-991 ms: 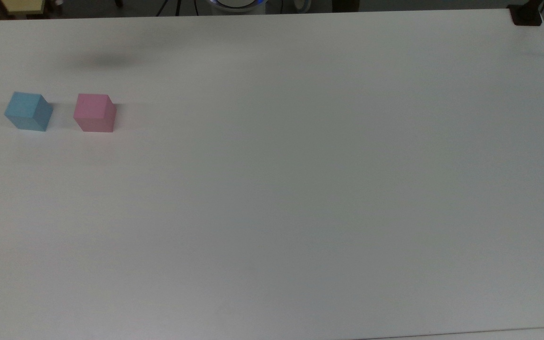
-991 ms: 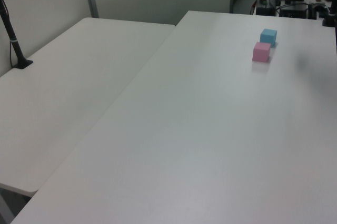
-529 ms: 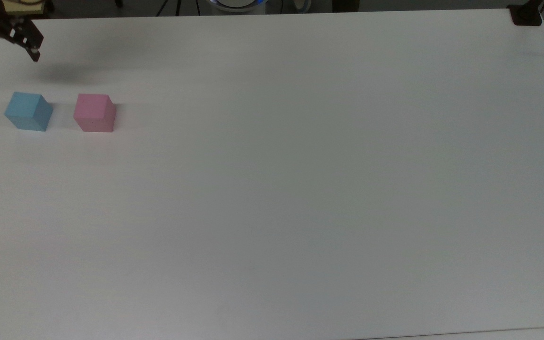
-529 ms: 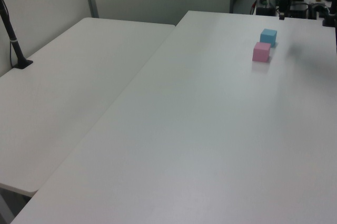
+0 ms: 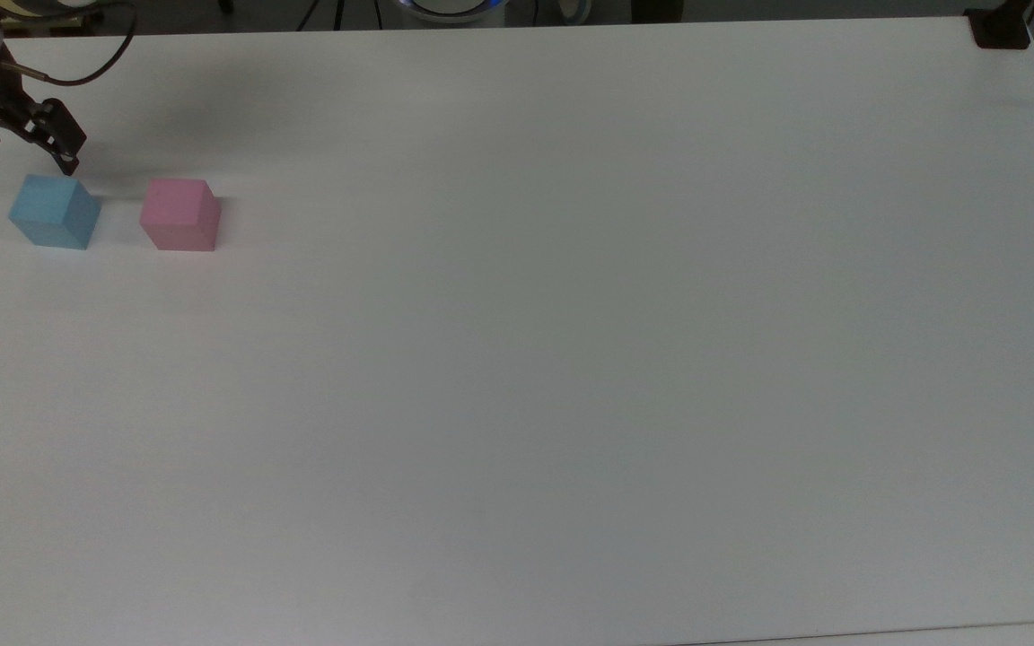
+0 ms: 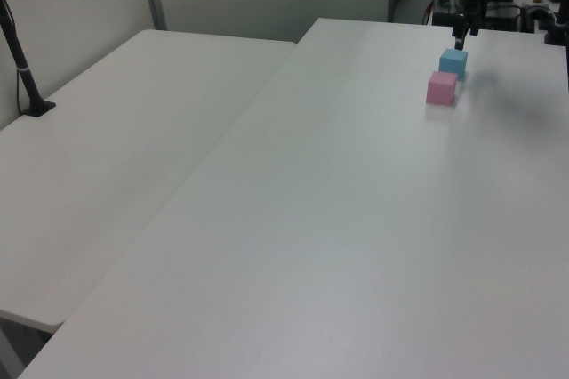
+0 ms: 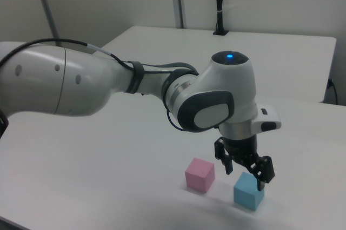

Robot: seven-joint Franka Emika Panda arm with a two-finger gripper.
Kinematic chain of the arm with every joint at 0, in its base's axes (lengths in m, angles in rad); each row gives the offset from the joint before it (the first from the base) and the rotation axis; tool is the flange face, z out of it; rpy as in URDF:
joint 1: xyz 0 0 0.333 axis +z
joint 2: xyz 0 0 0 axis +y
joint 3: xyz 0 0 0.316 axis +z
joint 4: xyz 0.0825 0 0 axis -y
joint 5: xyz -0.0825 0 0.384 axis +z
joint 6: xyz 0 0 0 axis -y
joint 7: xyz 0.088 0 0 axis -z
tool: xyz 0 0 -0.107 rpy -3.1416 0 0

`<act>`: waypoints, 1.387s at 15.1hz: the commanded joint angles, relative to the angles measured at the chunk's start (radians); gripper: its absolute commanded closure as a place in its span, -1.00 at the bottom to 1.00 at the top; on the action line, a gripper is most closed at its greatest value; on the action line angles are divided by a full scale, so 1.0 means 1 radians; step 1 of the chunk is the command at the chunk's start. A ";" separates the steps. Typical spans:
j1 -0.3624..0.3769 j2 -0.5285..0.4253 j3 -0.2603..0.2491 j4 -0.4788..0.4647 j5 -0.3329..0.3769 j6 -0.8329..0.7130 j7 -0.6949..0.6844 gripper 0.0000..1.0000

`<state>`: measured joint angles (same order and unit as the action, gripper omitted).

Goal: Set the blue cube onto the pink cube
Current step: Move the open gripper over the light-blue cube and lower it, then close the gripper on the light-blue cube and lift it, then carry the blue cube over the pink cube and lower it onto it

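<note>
A wide white tabletop (image 5: 571, 359) fills most of the room, and the big white robot arm (image 7: 81, 81) reaches out over one end of it. Its dark two-finger gripper (image 7: 246, 171) hangs just above the small matte sky-blue cube (image 7: 248, 191), fingers spread wide, holding nothing. That cube sits on the table near the top view's left edge, just beside the small matte pastel pink cube (image 5: 179, 213), with a narrow gap between them. From where I stand, the risk is a finger landing on the blue cube's top edge, or slipping into that gap and shoving the pink cube away if the descent is off-centre
</note>
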<state>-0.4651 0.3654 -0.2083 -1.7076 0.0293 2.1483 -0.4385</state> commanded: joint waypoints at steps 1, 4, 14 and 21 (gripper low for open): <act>0.010 0.024 -0.002 0.005 0.020 0.047 0.032 -1.00; 0.013 0.069 0.003 0.005 0.018 0.108 0.060 -1.00; 0.014 0.078 0.009 0.017 0.017 0.120 0.072 0.16; 0.014 -0.057 0.061 0.008 0.009 -0.054 0.070 0.16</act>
<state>-0.4533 0.3959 -0.1670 -1.6743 0.0295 2.1842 -0.3742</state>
